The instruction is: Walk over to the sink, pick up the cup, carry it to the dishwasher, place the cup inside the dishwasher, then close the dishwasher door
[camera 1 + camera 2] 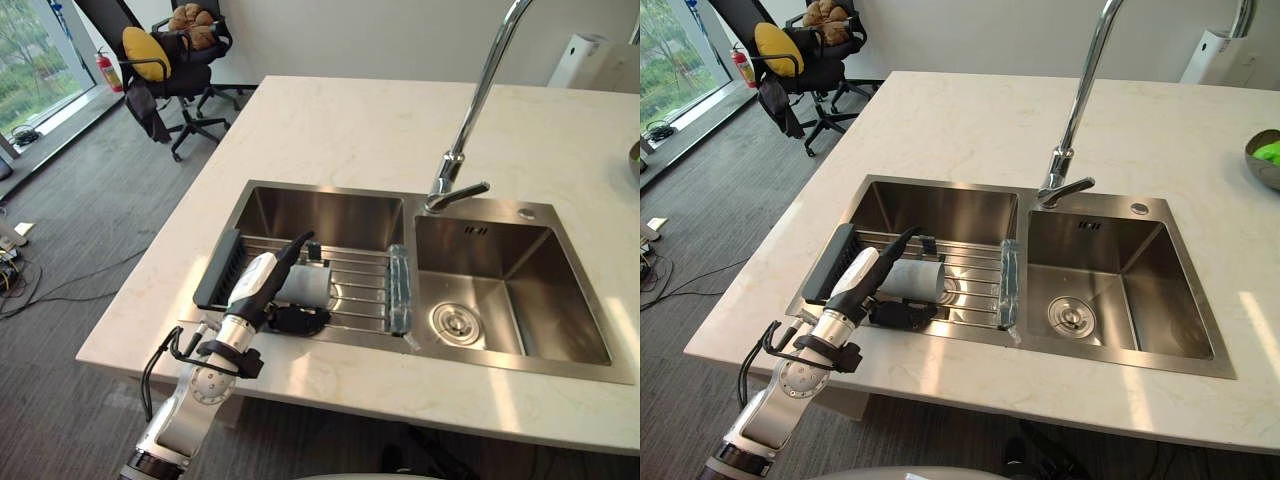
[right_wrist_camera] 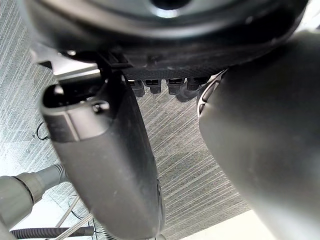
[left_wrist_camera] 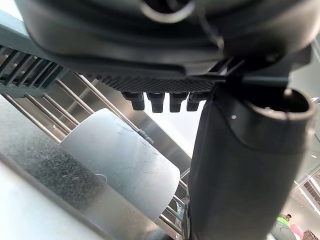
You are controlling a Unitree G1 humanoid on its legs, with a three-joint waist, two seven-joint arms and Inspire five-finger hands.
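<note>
Steel sink (image 1: 322, 214): two basins were set into a pale, stone-look worktop (image 1: 340, 120), and a tall curved tap (image 1: 481, 98) stood behind the divider between them.
Rack (image 1: 362, 287): a roll-up rack of metal rods lay across the front part of the left basin, with a dark strip at its left end.
Cup (image 1: 304, 286): the grey cup lay on its side on the rack's rods, over the left basin and just beside the left robot hand.
Left robot hand (image 1: 260, 287): it came in over the worktop's near edge and was spread open about the cup, with the thumb on one side and the fingers on the other. It was not clamped on the cup, and whether it touched the cup could not be told.
Right robot hand (image 2: 105, 165): it hung above grey carpeted floor (image 2: 180, 165), with fingers loose and nothing in its hold.
Beyond the worktop: a black office chair (image 1: 182, 62) with a yellow cushion stood on the floor past the far left corner.
</note>
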